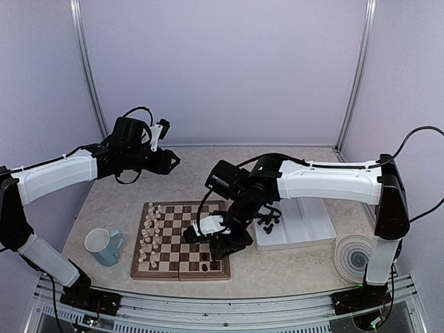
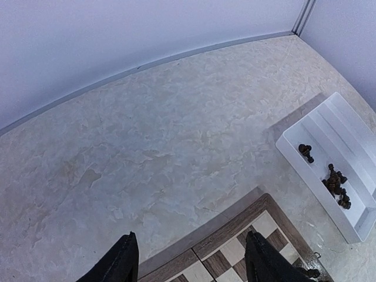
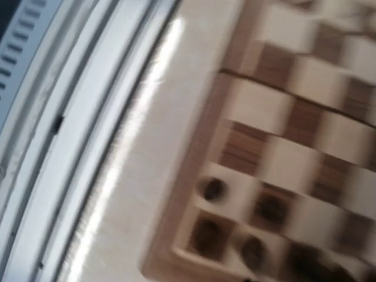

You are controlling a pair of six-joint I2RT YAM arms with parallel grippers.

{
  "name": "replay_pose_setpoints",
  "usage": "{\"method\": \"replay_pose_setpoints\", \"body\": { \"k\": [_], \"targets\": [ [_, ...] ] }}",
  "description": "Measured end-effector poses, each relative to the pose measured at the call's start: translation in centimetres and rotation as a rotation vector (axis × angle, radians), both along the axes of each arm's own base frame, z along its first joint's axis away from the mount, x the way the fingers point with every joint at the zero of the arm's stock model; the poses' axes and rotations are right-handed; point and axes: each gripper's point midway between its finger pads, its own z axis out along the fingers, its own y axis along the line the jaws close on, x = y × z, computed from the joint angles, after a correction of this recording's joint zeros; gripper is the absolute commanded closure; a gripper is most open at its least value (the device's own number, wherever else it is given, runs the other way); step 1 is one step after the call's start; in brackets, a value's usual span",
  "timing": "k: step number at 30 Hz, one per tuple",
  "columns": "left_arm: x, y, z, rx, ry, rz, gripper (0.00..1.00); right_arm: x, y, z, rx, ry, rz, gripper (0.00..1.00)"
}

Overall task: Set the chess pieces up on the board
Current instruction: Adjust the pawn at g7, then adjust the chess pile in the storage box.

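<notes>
The board [image 1: 184,232] lies in front of the arms, with cream-white pieces along its left columns. A few dark chess pieces [image 1: 209,261] stand at its near right corner. They show blurred in the right wrist view as dark chess pieces [image 3: 212,188] on corner squares of the board [image 3: 200,153]. My right gripper [image 1: 220,250] hangs just over that corner, and its fingers are hidden. More dark pieces [image 1: 267,223] lie in a white tray [image 1: 312,225]. My left gripper [image 1: 170,161] is raised behind the board, its jaws wide apart and empty [image 2: 191,264].
A light blue mug [image 1: 104,246] stands left of the board. A white ridged disc [image 1: 354,257] lies at the far right. The left wrist view shows a board corner [image 2: 235,247] and the tray [image 2: 346,135] holding dark pieces [image 2: 335,182].
</notes>
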Motion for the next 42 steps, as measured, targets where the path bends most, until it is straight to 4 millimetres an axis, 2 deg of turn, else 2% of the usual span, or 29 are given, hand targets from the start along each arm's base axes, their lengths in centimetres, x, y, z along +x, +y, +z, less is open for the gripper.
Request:
{"method": "replay_pose_setpoints", "body": {
  "k": [2, 4, 6, 8, 10, 13, 15, 28, 36, 42],
  "targets": [
    [0.0, 0.0, 0.0, 0.001, -0.001, -0.001, 0.38, 2.2, -0.9, 2.4, 0.059, -0.006, -0.054, 0.64],
    [0.0, 0.0, 0.0, 0.002, -0.002, -0.001, 0.38, 6.2, -2.6, 4.4, 0.117, -0.036, -0.154, 0.68],
    [0.0, 0.0, 0.0, 0.001, -0.002, -0.002, 0.38, 10.2, -5.1, 5.2, 0.148, -0.062, -0.271, 0.7],
    [0.0, -0.1, 0.0, 0.0, -0.001, -0.004, 0.38, 14.1, -7.7, 5.1, 0.159, -0.078, -0.389, 0.72],
    [0.0, -0.1, -0.1, -0.001, 0.002, -0.007, 0.38, 18.0, -11.0, 4.1, 0.154, -0.086, -0.522, 0.73],
    [0.0, -0.2, -0.4, 0.0, 0.011, -0.012, 0.39, 21.1, -14.5, 2.2, 0.113, -0.086, -0.656, 0.73],
    [0.0, -0.3, -0.7, 0.003, 0.016, -0.013, 0.38, 21.9, -15.4, 1.1, 0.083, -0.087, -0.698, 0.73],
    [0.1, -0.7, -1.2, 0.0, 0.031, -0.028, 0.38, 23.3, -16.1, -7.4, -0.111, -0.004, -0.822, 0.7],
    [0.1, -0.9, -1.0, -0.001, 0.029, -0.032, 0.38, 26.0, -15.0, -8.2, -0.116, 0.004, -0.889, 0.68],
    [0.1, -0.9, -1.1, -0.001, 0.03, -0.033, 0.38, 27.4, -15.2, -9.1, -0.137, 0.017, -0.942, 0.68]
  ]
}}
